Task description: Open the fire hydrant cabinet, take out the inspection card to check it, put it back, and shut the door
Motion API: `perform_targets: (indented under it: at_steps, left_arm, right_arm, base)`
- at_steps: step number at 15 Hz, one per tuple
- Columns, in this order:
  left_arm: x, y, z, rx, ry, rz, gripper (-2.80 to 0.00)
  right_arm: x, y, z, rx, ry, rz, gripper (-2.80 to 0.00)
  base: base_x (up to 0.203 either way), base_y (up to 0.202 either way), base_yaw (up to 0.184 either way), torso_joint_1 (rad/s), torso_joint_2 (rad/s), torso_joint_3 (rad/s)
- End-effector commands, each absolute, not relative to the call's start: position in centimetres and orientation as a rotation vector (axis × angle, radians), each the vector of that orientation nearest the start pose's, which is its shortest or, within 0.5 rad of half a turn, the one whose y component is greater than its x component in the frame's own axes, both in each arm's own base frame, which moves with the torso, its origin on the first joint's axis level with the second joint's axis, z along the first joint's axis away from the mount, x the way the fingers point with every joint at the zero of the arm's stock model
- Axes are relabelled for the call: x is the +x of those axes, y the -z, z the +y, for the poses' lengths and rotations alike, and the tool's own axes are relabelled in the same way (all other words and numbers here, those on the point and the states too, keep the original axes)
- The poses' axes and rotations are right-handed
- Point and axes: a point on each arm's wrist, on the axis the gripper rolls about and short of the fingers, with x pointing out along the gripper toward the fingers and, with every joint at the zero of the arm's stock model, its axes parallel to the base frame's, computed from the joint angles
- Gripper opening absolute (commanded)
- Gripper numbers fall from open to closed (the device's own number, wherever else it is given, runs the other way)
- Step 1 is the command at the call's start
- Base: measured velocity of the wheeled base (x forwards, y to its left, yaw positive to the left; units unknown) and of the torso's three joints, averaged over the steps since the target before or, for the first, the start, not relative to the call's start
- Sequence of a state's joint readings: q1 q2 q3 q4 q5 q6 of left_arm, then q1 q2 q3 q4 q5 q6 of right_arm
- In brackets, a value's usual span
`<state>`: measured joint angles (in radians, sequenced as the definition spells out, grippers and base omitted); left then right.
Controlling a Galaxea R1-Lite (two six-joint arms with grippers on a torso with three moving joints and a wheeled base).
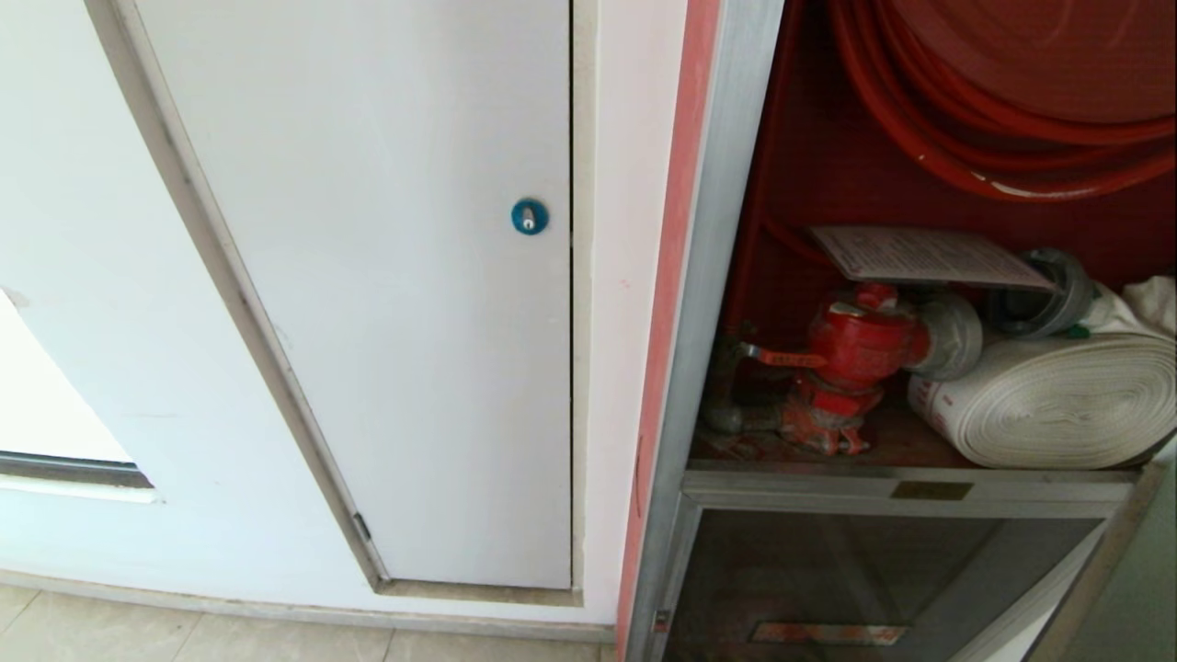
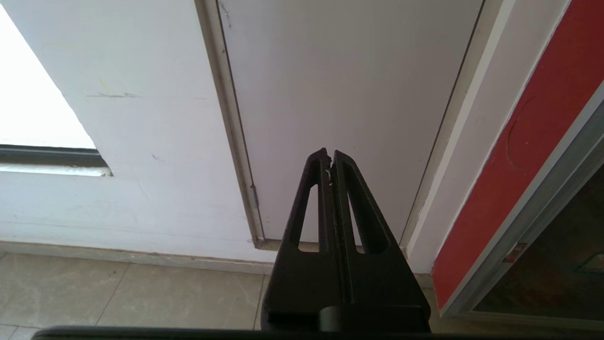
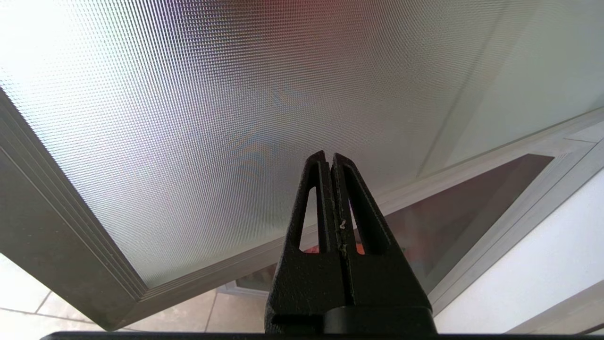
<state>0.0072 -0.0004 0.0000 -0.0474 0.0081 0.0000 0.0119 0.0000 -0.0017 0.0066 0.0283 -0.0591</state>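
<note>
One white panel point(image 1: 368, 276) beside open cabinet point(image 1: 726, 230).

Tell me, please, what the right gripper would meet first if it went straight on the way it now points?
Most likely the door: its textured glass fills the view just beyond the shut right gripper. How far off it stands is unclear.

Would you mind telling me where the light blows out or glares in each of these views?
Head view: mild glare streak on the red hose reel, blown-out white patch at far left. Left wrist view: overexposed window opening at the corner. Right wrist view: bright wash across the door, its textured glass showing rainbow moiré.
</note>
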Motion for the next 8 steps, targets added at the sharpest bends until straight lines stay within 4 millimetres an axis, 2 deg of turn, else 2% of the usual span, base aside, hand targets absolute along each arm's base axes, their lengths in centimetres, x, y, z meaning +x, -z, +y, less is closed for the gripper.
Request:
perform_targets:
  at_steps: [1,8]
  left_arm:
    - [-2.15,-7.58,0.0,0.0,-0.017,-0.03,-2.8]
    - [-2.15,-7.58,0.0,0.0,-0.017,-0.031,-2.8]
  right_arm:
    - [-2.28,-7.52,0.04,-0.06,-0.042,0.006,-2.8]
    - [-2.28,-7.53,0.04,-0.06,-0.042,0.005,-2.8]
  base:
    - [0.0,0.0,0.0,0.0,0.0,0.0]
    - [0.0,0.0,0.0,0.0,0.0,0.0]
